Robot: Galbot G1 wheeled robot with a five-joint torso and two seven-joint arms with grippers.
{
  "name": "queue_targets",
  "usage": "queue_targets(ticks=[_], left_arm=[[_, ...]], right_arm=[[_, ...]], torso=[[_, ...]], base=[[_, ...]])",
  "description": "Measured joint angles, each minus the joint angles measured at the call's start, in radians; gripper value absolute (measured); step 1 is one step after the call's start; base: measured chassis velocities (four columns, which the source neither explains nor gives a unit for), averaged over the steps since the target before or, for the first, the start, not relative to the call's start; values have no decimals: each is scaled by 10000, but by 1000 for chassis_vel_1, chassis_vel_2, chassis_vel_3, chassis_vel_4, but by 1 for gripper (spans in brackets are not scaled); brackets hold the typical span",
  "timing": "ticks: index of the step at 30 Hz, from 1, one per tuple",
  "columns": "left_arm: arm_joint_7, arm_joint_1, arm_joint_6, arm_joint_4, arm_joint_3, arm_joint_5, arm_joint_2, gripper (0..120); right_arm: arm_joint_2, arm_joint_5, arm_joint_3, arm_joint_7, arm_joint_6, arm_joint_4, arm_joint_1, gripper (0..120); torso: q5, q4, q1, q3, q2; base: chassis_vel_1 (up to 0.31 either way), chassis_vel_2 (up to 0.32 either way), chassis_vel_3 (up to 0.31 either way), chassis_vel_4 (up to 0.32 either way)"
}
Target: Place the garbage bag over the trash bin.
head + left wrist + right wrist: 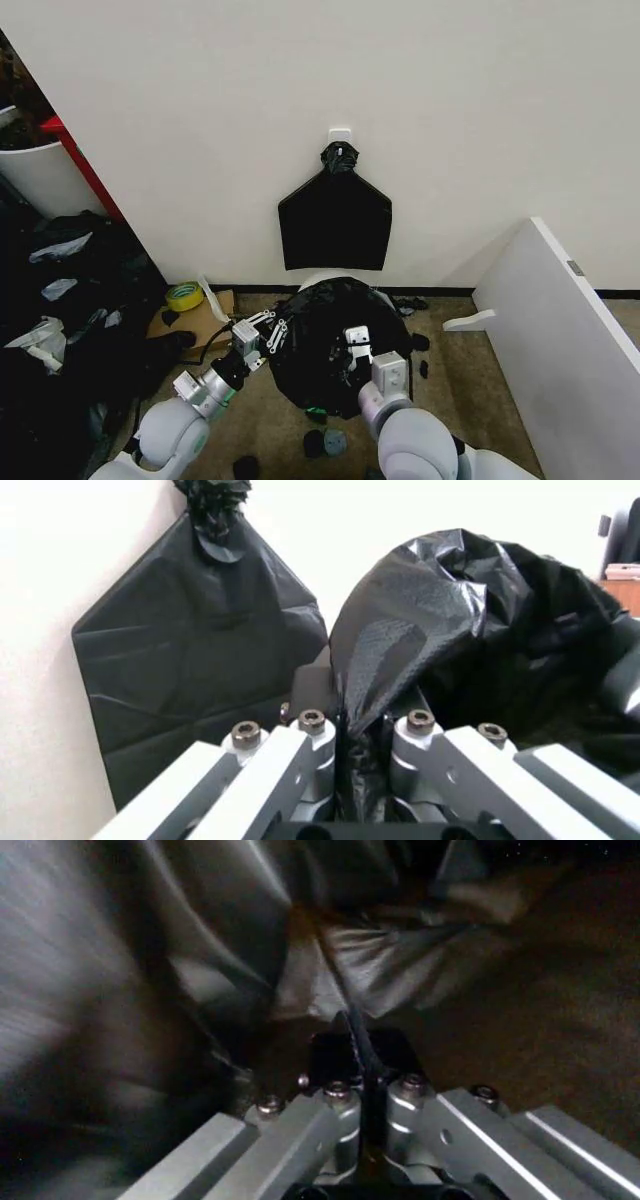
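Against the wall, carpet floor | garbage bag (325, 340) draped over trash bin (318, 279) | left gripper (268, 330) clamped its left edge | right gripper (357, 346) shut, inside the bag's middle.

Garbage bag (325, 340): glossy black, grey sheen on creases. Trash bin (316, 281): cream-white sliver at rim. Wall bundle (335, 222): matte black. Tape roll (184, 296): yellow. Carpet (460, 375): olive-brown. Board (560, 340): white. Both grippers' fingers (290, 761): silver-grey, dark bolt heads.
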Motion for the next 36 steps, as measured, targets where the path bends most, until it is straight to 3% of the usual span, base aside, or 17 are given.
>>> queue_targets(ticks=[6, 8, 12, 18, 22, 29, 36], left_arm=[[-10, 27, 3, -20, -10, 0, -10, 4], [-19, 37, 10, -21, -15, -1, -11, 4], [-20, 18, 18, 23, 11, -2, -11, 4], [-23, -71, 50, 127, 96, -8, -57, 4], [-26, -56, 55, 116, 103, -20, -69, 4], [-20, 97, 53, -116, 97, -20, -140, 4], [-54, 253, 47, -346, -21, -31, -25, 4]], right_arm=[[-45, -1446, -149, 1, -296, -714, 102, 0], [-166, -2544, -103, -109, -336, -1031, 101, 0], [-192, -2677, -73, -138, -321, -965, 68, 0], [-186, -2087, -179, -827, 816, -462, -60, 0], [-101, -1613, -336, -957, 1020, -429, 106, 0], [-33, -1325, -861, -361, 116, -808, 433, 0], [-31, -2824, -884, -214, -235, -1548, 436, 0]], torso=[[1, 0, 0, 0, 0], [1, -1, 0, 0, 0], [1, -1, 0, 0, 0], [0, -2, 0, 0, 0], [0, -2, 0, 0, 0], [0, -1, 0, 0, 0], [3, -1, 0, 0, 0]], base=[[0, 0, 0, 0], [0, 0, 0, 0], [0, 0, 0, 0], [0, 0, 0, 0], [0, 0, 0, 0], [0, 0, 0, 0], [0, 0, 0, 0]])
